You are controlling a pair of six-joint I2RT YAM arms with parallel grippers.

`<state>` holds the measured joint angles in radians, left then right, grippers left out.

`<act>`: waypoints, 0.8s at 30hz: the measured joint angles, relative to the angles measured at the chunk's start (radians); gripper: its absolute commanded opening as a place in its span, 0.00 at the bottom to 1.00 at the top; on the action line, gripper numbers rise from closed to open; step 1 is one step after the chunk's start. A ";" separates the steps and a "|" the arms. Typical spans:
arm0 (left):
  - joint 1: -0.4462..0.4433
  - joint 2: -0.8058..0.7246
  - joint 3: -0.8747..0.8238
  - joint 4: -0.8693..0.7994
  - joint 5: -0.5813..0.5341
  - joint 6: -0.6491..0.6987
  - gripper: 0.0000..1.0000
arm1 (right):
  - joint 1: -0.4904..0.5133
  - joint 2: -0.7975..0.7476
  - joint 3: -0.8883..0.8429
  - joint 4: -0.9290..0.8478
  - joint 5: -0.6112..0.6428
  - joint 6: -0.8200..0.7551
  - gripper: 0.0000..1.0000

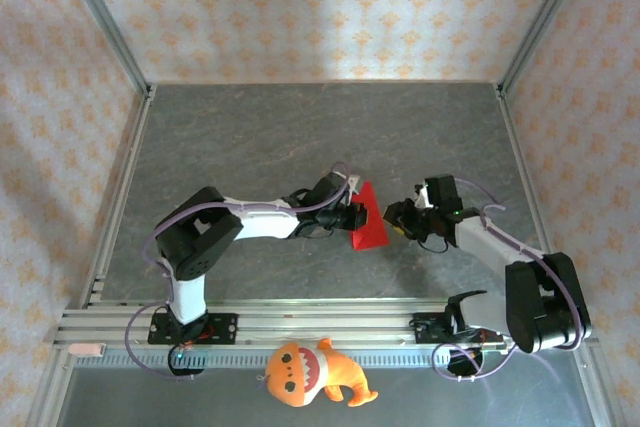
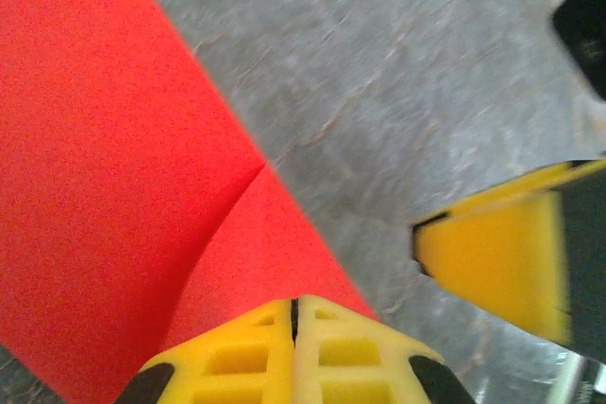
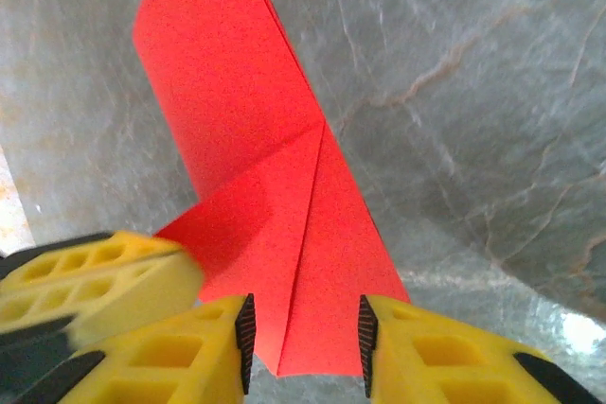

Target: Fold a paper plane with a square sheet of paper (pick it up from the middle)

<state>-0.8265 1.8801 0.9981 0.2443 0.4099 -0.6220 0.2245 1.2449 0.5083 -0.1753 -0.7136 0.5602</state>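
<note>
A creased bright red paper sheet [image 1: 370,219] is near the middle of the grey surface [image 1: 250,137]. The left hand [image 2: 294,319], at its 9 o'clock, pinches it tightly. The right hand [image 3: 305,333], at 3 o'clock, is parted but clear of the sheet.

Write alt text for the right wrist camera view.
Folded red paper with diagonal creases stretches away over a grey marbled table, its near tip beyond the parted yellow fingers of the right gripper. Blurred yellow fingers of the left gripper meet the paper's left corner.
</note>
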 measured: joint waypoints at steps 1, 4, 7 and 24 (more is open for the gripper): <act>0.000 0.013 0.000 -0.011 0.000 0.003 0.00 | 0.012 0.010 0.000 -0.005 0.000 0.000 0.37; 0.000 0.034 0.000 -0.036 -0.001 0.014 0.00 | 0.039 0.047 0.000 -0.018 0.000 0.000 0.37; 0.000 0.043 -0.008 -0.035 -0.002 0.021 0.00 | 0.057 0.077 0.000 -0.022 -0.001 0.000 0.37; 0.000 0.063 0.002 -0.025 0.013 0.049 0.00 | 0.078 0.154 0.029 0.010 -0.028 0.027 0.38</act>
<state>-0.8265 1.9430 0.9997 0.2195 0.4229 -0.5728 0.3027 1.3991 0.5369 -0.1658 -0.7414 0.5869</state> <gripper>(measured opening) 0.047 0.375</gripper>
